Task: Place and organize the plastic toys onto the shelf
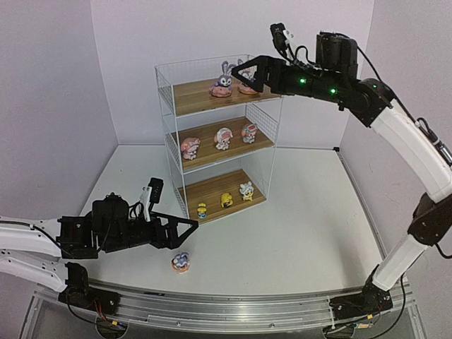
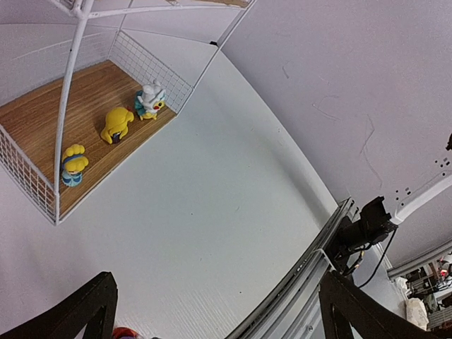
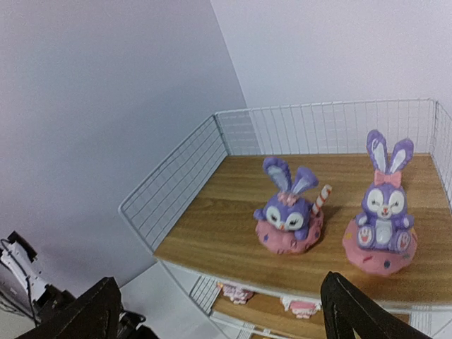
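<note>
left arm (image 1: 106,229): low over the near surface (image 1: 296,240), lying level, left jaws spread wide, empty
loose toy (image 1: 181,263): purplish, on the surface just beside those jaws; cut off at the left wrist view's edge
shelf (image 1: 164,92): yellow toys (image 1: 226,200) on the bottom board (image 1: 212,187), pink-white toys (image 1: 222,138) on the middle board (image 1: 205,138)
right arm (image 1: 395,127): reaching high to the top board (image 1: 191,95), right jaws spread, holding nothing
purple bunnies (image 3: 289,212): two up top, one half hidden from above
room: plain pale walls

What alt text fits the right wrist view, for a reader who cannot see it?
Two purple bunny toys on pink bases stand side by side on the top board of a white wire shelf. The right gripper is open, its black fingers low in frame.
</note>
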Motion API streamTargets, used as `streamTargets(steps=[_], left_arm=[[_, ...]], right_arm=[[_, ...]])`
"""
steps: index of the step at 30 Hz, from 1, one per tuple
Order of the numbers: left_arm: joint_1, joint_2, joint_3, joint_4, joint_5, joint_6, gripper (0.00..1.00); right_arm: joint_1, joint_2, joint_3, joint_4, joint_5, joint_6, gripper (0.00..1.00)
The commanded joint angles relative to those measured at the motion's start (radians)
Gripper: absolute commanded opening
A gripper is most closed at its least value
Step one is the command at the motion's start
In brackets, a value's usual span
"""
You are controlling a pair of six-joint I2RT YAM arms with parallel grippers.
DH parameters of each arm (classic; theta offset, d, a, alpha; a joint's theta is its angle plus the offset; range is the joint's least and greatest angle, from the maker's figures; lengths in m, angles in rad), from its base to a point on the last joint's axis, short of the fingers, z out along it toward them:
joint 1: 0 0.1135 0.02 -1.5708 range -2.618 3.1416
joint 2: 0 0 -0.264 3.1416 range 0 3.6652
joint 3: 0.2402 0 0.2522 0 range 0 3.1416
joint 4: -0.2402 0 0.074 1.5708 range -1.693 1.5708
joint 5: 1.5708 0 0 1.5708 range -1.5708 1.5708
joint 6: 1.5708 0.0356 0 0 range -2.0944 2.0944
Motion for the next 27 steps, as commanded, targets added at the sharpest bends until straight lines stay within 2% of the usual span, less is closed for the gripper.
streamTargets(steps=[1,7,11,13,20,27], left_arm=[[0.003,-0.017,0.089,-0.218,-0.034,-0.072,1.00],[0.002,0.037,0.143,-0.479,-0.034,-0.140,1.00],[0.002,0.079,0.132,-0.480,0.037,-0.091,1.00],[0.002,0.110,0.124,-0.458,0.057,-0.051,0.99],[0.001,0.225,0.138,-0.476,0.113,-0.004,0.93],[-0.022,0.163,0.101,-0.434,0.086,-0.010,0.90]], right_arm=[[0.008,-0.166,-0.184,0.002,-0.148,0.046,0.96],[0.112,-0.341,-0.568,0.012,-0.058,0.014,0.97],[0.132,-0.408,-0.846,0.119,-0.139,0.063,0.96],[0.131,-0.405,-0.935,0.166,-0.213,0.066,0.94],[0.132,-0.381,-1.076,0.178,-0.288,0.080,0.85],[0.132,-0.422,-1.140,0.235,-0.236,0.073,0.86]])
